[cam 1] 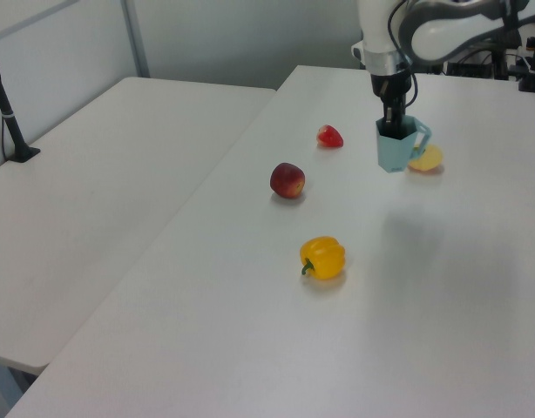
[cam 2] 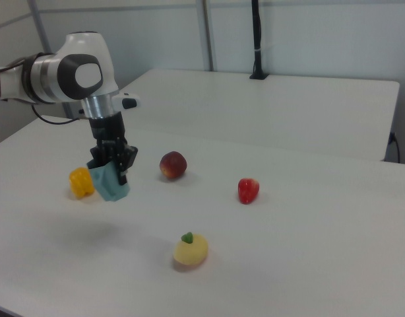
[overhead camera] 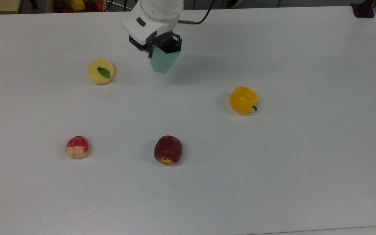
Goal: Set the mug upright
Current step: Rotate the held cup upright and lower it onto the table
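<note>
Four fruits lie spread on the white bench (overhead camera: 305, 163) in the top view: a yellow fruit with a green leaf (overhead camera: 100, 71), a yellow bell pepper (overhead camera: 243, 100), a dark red apple (overhead camera: 168, 150) and a small red-and-cream fruit (overhead camera: 76, 147). Hand (overhead camera: 160, 49) sits near the top view's upper edge, fingers clamped on the rim of the mug (overhead camera: 164, 61); mug's narrow base points toward the top view's bottom.

Left view: mug (cam 1: 395, 146) hangs mouth up below the hand (cam 1: 393, 117), clear of the bench (cam 1: 250, 331), handle (cam 1: 420, 139) toward the left view's right. Yellow leafed fruit (cam 1: 427, 159) is partly behind it. Small red fruit (cam 1: 329, 136), apple (cam 1: 287, 180) and pepper (cam 1: 323, 258) run in a line toward the left view's bottom.

Right view: hand (cam 2: 115, 160) points straight down, closed on the mug (cam 2: 111, 182), which is held above the bench (cam 2: 308, 264), roughly upright. Pepper (cam 2: 80, 182) shows just behind the mug; apple (cam 2: 173, 165) and small red fruit (cam 2: 249, 190) are toward the right view's right, leafed fruit (cam 2: 190, 249) nearest the right view's bottom.
</note>
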You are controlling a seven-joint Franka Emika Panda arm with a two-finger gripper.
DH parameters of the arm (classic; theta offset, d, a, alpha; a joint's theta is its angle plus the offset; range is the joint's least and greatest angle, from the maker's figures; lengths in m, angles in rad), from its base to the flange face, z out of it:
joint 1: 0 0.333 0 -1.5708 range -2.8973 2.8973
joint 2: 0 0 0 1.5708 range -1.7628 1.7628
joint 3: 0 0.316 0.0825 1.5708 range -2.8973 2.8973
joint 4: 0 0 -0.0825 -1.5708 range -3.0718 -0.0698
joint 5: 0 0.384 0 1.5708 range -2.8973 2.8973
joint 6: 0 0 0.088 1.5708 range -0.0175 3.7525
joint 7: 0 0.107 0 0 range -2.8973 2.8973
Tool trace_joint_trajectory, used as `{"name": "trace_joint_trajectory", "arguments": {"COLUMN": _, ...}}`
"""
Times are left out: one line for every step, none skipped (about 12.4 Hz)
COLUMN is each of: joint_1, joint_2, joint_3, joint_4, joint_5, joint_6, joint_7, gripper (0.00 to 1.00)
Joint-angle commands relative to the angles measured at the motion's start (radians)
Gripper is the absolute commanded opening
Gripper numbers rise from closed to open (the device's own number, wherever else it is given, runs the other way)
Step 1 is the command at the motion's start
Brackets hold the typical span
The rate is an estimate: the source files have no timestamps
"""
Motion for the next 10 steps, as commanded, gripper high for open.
{"name": "trace_joint_trajectory", "arguments": {"joint_1": -0.021, "joint_2": -0.026, "joint_3": -0.006, "joint_4": -0.07, "joint_5": 0.166, "joint_6": -0.042, "joint_7": -0.069, "gripper": 0.0}}
{"name": "trace_joint_trajectory", "arguments": {"joint_1": -0.023, "joint_2": -0.025, "joint_3": -0.006, "joint_4": -0.104, "joint_5": 0.177, "joint_6": -0.03, "joint_7": -0.074, "gripper": 0.0}}
{"name": "trace_joint_trajectory", "arguments": {"joint_1": -0.028, "joint_2": -0.026, "joint_3": -0.006, "joint_4": -0.13, "joint_5": 0.179, "joint_6": -0.008, "joint_7": -0.084, "gripper": 0.0}}
{"name": "trace_joint_trajectory", "arguments": {"joint_1": -0.04, "joint_2": -0.026, "joint_3": -0.01, "joint_4": -0.164, "joint_5": 0.186, "joint_6": 0.047, "joint_7": -0.11, "gripper": 0.0}}
{"name": "trace_joint_trajectory", "arguments": {"joint_1": -0.063, "joint_2": -0.025, "joint_3": -0.014, "joint_4": -0.184, "joint_5": 0.228, "joint_6": 0.106, "joint_7": -0.135, "gripper": 0.0}}
{"name": "trace_joint_trajectory", "arguments": {"joint_1": -0.081, "joint_2": -0.022, "joint_3": -0.015, "joint_4": -0.207, "joint_5": 0.252, "joint_6": 0.163, "joint_7": -0.188, "gripper": 0.0}}
{"name": "trace_joint_trajectory", "arguments": {"joint_1": -0.095, "joint_2": -0.014, "joint_3": -0.015, "joint_4": -0.218, "joint_5": 0.265, "joint_6": 0.202, "joint_7": -0.231, "gripper": 0.0}}
{"name": "trace_joint_trajectory", "arguments": {"joint_1": -0.098, "joint_2": 0.004, "joint_3": -0.015, "joint_4": -0.216, "joint_5": 0.269, "joint_6": 0.223, "joint_7": -0.259, "gripper": 0.0}}
{"name": "trace_joint_trajectory", "arguments": {"joint_1": -0.101, "joint_2": 0.018, "joint_3": -0.015, "joint_4": -0.21, "joint_5": 0.272, "joint_6": 0.236, "joint_7": -0.288, "gripper": 0.0}}
{"name": "trace_joint_trajectory", "arguments": {"joint_1": -0.107, "joint_2": 0.038, "joint_3": -0.015, "joint_4": -0.21, "joint_5": 0.28, "joint_6": 0.244, "joint_7": -0.332, "gripper": 0.0}}
